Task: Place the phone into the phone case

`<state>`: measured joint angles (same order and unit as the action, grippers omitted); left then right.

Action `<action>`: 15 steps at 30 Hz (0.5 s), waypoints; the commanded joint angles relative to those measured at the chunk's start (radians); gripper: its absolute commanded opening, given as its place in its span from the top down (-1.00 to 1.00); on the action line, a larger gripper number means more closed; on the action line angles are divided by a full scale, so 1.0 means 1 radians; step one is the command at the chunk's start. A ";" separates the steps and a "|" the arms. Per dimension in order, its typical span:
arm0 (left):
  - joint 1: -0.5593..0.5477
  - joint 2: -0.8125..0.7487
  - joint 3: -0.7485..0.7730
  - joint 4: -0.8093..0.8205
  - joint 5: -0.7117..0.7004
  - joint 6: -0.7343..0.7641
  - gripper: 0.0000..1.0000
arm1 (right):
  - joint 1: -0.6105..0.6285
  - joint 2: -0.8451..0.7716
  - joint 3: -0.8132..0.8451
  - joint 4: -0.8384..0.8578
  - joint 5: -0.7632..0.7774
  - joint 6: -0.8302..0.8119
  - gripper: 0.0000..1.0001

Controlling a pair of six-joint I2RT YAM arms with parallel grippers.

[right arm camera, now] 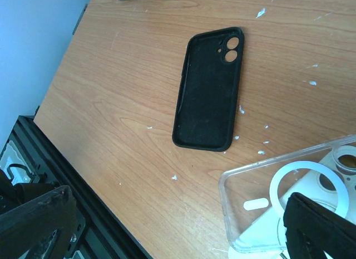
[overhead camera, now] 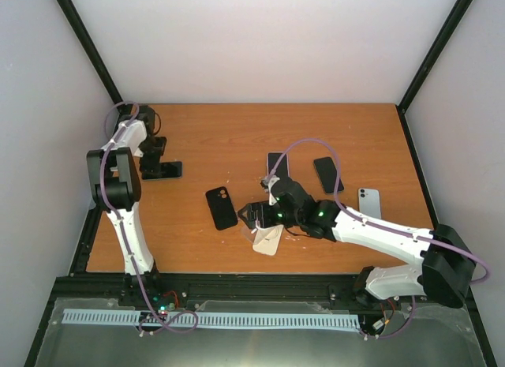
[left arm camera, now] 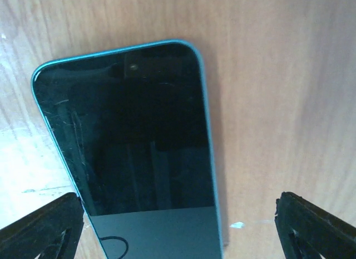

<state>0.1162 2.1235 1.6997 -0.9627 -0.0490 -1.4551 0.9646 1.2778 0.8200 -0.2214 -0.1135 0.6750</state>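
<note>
A dark-screened phone with a teal edge [left arm camera: 144, 142] lies flat on the table at the far left [overhead camera: 163, 170]. My left gripper [left arm camera: 178, 236] is open just above it, one finger on each side of its lower end, not gripping it. A black phone case [right arm camera: 208, 92] lies open side up near the table's middle [overhead camera: 222, 207]. A clear case with a white ring [right arm camera: 289, 198] lies on a pale phone [overhead camera: 268, 241]. My right gripper [right arm camera: 178, 225] is open and empty, well above the table between the two cases [overhead camera: 251, 217].
Two dark phones [overhead camera: 276, 163] [overhead camera: 327, 174] and a pale blue phone [overhead camera: 369, 202] lie right of centre. The table's front edge and black frame [right arm camera: 61, 159] run close to the right gripper. White flecks dot the wood.
</note>
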 commanded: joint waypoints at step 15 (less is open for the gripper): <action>0.014 0.105 0.031 -0.096 0.014 -0.007 -0.90 | -0.001 -0.069 0.001 -0.033 0.075 -0.011 -1.00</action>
<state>0.1188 2.1975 1.7000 -1.0214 -0.0441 -1.4555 0.9646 1.2213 0.8200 -0.2516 -0.0597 0.6693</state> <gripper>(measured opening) 0.949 0.998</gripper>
